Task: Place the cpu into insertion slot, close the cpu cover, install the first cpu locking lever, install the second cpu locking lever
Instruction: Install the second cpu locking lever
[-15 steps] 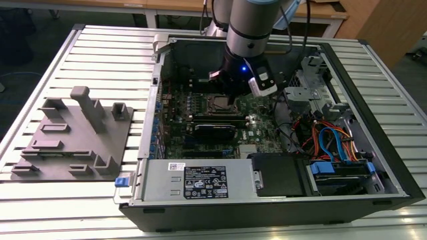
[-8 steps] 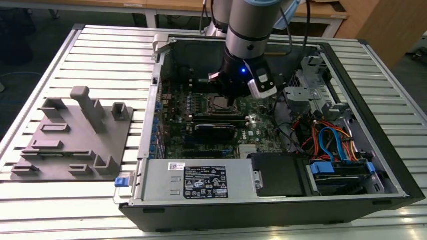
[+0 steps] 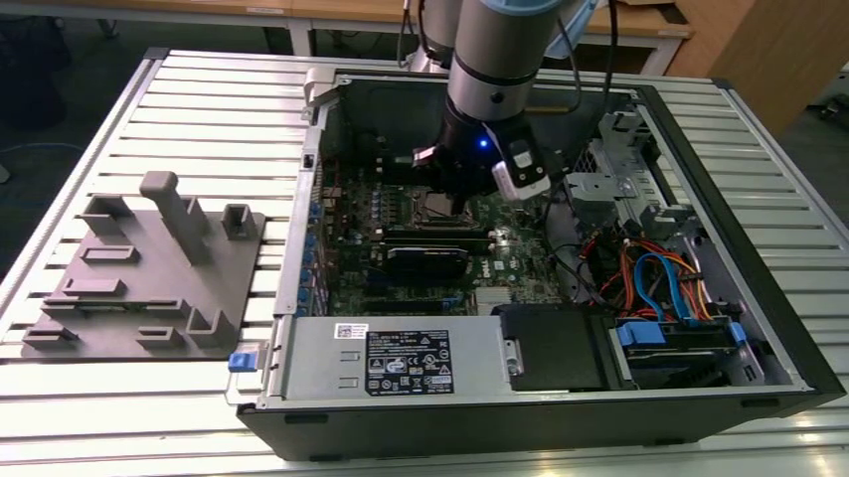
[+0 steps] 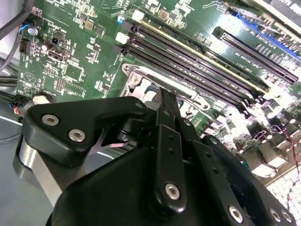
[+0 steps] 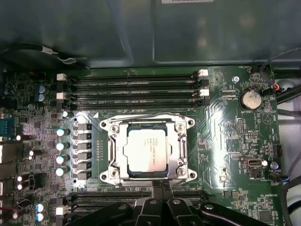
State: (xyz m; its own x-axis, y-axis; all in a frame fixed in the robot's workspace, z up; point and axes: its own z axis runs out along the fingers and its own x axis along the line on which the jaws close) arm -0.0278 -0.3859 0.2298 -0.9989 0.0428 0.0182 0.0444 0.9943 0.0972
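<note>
Cpu [image 5: 146, 151], a dull silver square with faint print, lies flat in the insertion slot [image 5: 110, 155], framed by the silvery cpu cover [image 5: 181, 153], edges parallel to the memory slots [image 5: 136, 89]. Gripper [image 5: 161, 187] hovers beside it, fingers together, gripping nothing.

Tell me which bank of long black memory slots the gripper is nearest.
The bank beside the socket edge where the gripper sits, partly hidden by the fingers. The other bank lies across the cpu, next to the case wall.
</note>
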